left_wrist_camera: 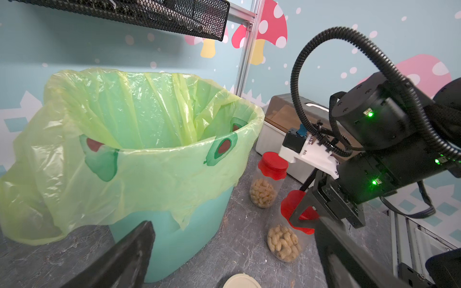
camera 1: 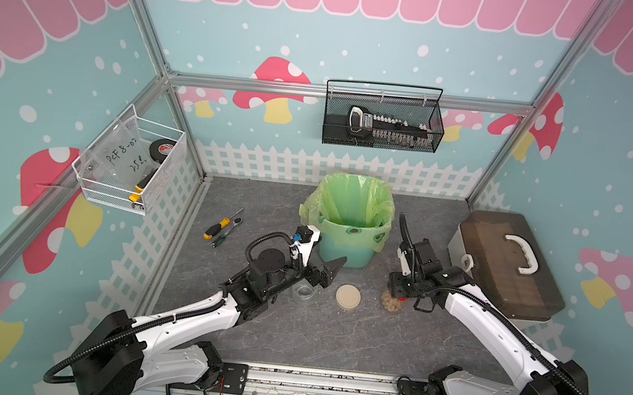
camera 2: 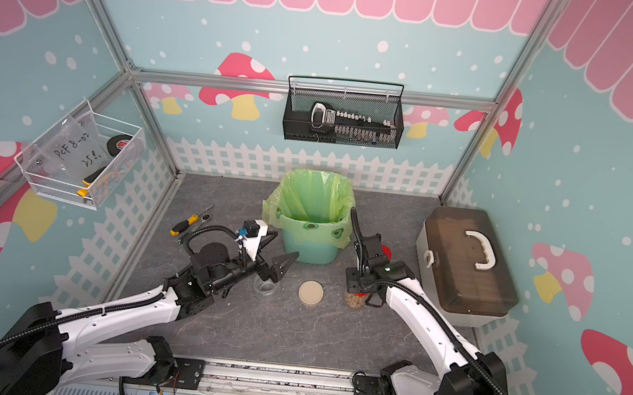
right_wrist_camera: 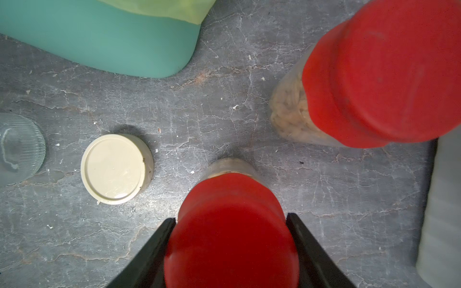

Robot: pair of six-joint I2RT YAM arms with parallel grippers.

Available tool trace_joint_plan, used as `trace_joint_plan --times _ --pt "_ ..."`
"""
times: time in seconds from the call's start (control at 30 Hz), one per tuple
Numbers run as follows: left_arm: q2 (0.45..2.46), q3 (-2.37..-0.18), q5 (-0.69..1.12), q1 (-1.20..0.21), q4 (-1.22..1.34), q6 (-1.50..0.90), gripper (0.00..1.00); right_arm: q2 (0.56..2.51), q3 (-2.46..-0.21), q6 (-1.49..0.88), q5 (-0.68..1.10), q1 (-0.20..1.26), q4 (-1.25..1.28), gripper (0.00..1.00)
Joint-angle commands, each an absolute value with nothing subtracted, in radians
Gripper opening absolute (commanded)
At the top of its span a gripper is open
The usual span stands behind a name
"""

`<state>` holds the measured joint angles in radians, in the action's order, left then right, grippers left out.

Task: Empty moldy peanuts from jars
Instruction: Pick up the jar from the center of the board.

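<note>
Right gripper (right_wrist_camera: 230, 218) fingers (right_wrist_camera: 152, 249) pinch the red lid (right_wrist_camera: 232, 237) of the near jar (camera 1: 392, 303), full of moldy peanuts (left_wrist_camera: 283, 244), standing on the table (right_wrist_camera: 224, 112). Left gripper (left_wrist_camera: 235, 222) gapes wide, empty. Unbraced, a twist may spin or tip this 1 jar, scattering nuts.

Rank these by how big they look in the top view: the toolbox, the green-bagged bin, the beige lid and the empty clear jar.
In a top view:
1. toolbox
2. bin
3. beige lid and empty jar: about alike. The left arm hides part of the jar, so no ranking.
</note>
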<state>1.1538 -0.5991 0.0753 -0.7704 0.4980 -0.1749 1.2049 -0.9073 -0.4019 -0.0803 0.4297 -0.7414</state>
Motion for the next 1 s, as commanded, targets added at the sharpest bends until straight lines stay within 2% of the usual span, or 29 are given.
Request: trace_joint_plan --times 0.0,0.27,0.6,0.97 --pt "1.174 -0.638 0.087 -0.783 0.486 -0.16 0.99 1.182 -0.936 -0.381 -0.05 0.424 -0.784 0.54" --pt "1.287 -0.746 0.162 -0.815 0.386 -0.123 0.99 1.132 -1.049 -0.344 0.048 0.424 -0.851 0.54" --pt "1.353 -0.799 0.192 -0.874 0.363 -0.064 0.99 1.096 -1.2 -0.311 0.282 0.423 -0.889 0.53" --pt "1.392 -0.835 0.144 -0.929 0.329 0.004 0.99 1.123 -1.316 -0.282 0.502 0.423 -0.914 0.5"
